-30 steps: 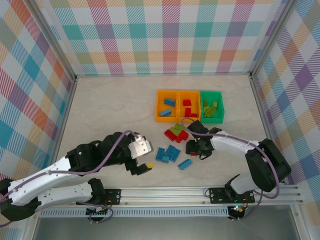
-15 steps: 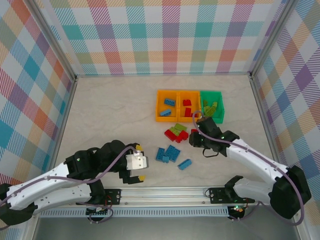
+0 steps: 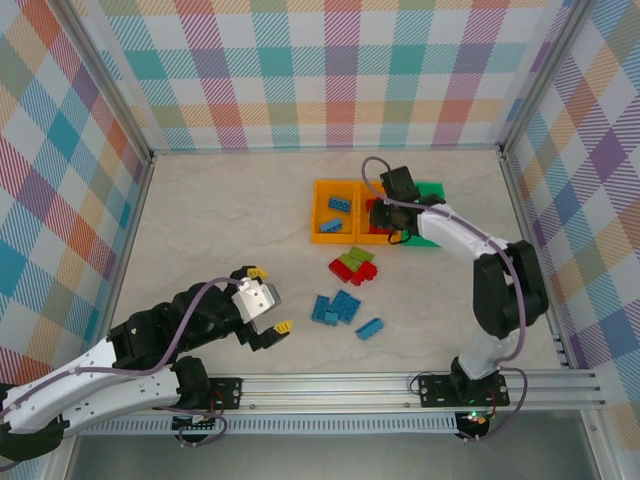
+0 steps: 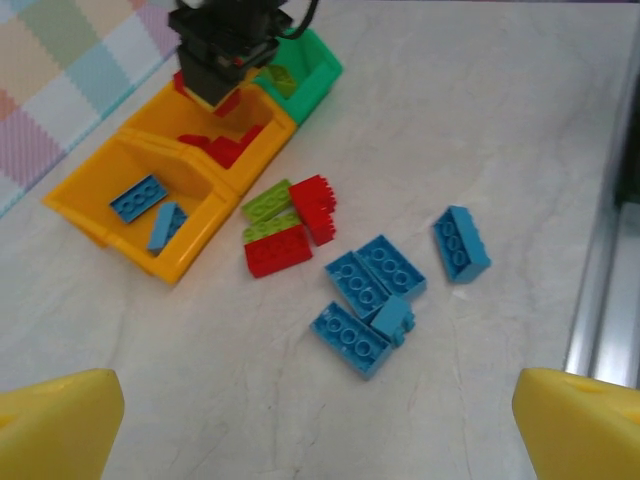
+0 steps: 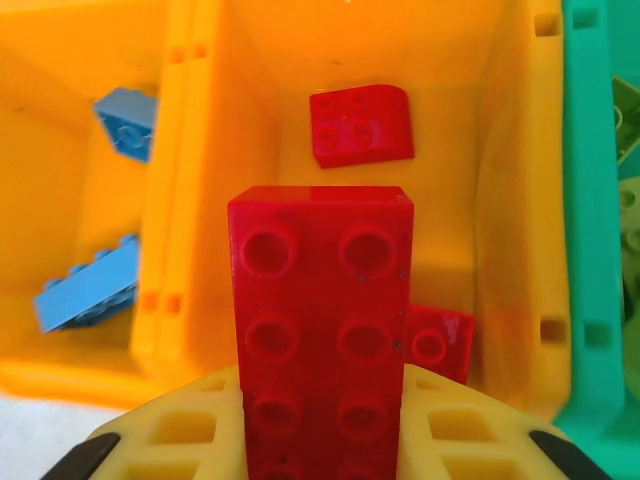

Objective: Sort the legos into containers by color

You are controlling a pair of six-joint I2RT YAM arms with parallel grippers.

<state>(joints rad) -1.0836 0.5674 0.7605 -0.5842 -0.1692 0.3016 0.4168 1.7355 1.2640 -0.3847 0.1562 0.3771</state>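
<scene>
Red lego [image 5: 320, 330] in right pincer [image 5: 320, 445] hangs over middle orange bin [image 5: 500, 200], clear of its walls.

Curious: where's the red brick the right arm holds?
The red brick is in the right gripper, above the middle orange bin, left of the green bin.

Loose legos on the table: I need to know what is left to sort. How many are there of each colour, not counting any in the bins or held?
Blue legos: 5
Red legos: 3
Green legos: 2
Total: 10
</scene>
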